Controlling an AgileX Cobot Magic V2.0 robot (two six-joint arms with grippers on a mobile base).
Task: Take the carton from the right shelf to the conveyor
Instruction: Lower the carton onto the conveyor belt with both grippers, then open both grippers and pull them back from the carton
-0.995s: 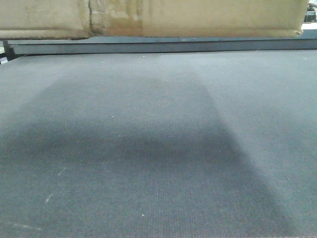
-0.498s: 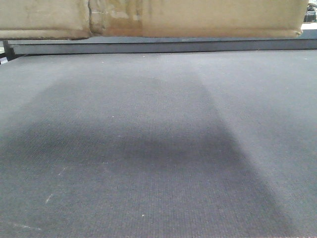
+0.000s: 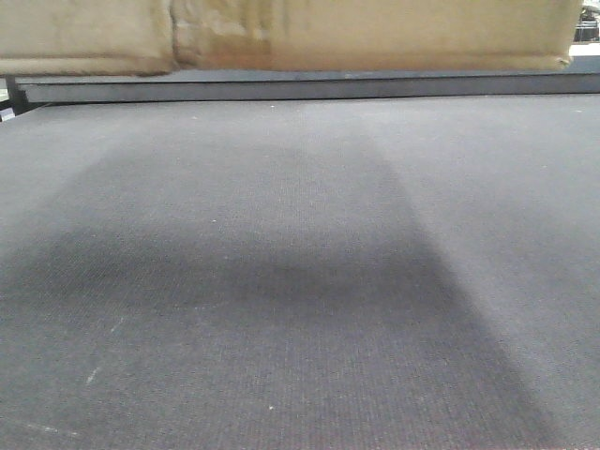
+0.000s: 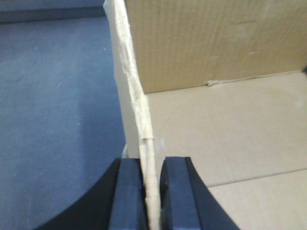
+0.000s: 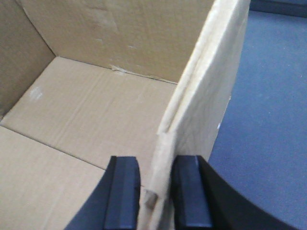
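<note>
The carton (image 3: 375, 33) is brown corrugated cardboard; only its lower edge shows along the top of the front view, with a stained taped seam near its left end. It is held up in the air above the dark grey-blue conveyor (image 3: 300, 281). My left gripper (image 4: 152, 191) is shut on the carton's (image 4: 216, 48) thin, jagged left wall. My right gripper (image 5: 156, 191) is shut on the doubled right wall of the carton (image 5: 96, 110). Both wrist views look down into its bare inside. The right shelf is out of view.
A dark flat rail (image 3: 300, 89) crosses the far end of the belt, just under the carton's edge. A broad shadow lies across the middle of the belt. The conveyor (image 4: 57, 96) shows left of the carton, and the conveyor (image 5: 268, 120) shows to its right.
In the front view the carton's taped seam has crept a little to the right and its edge looks slightly blurred. The shadow on the belt has barely shifted.
</note>
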